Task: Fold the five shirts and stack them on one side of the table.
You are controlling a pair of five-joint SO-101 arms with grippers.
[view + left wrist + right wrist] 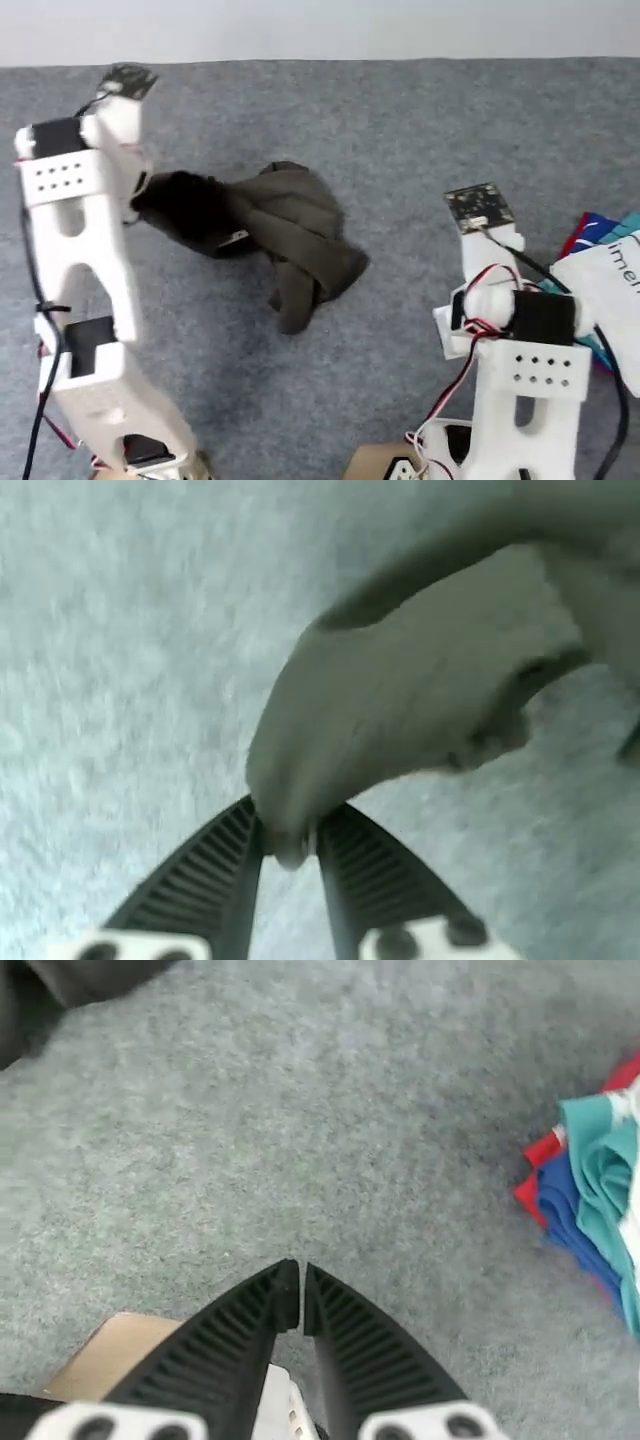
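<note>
Pinched a fold of the crumpled olive shirt (290, 232), lying in the middle of the table (420, 130), in the left gripper (290, 842); held the right gripper (301, 1280) pressed together, empty, near the coloured stack (590, 1190)

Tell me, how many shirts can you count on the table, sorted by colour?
olive shirt: 1
white shirt: 1
teal shirt: 1
blue shirt: 1
red shirt: 1
Total: 5, judging the bunched pile at the table's edge by its colours.
</note>
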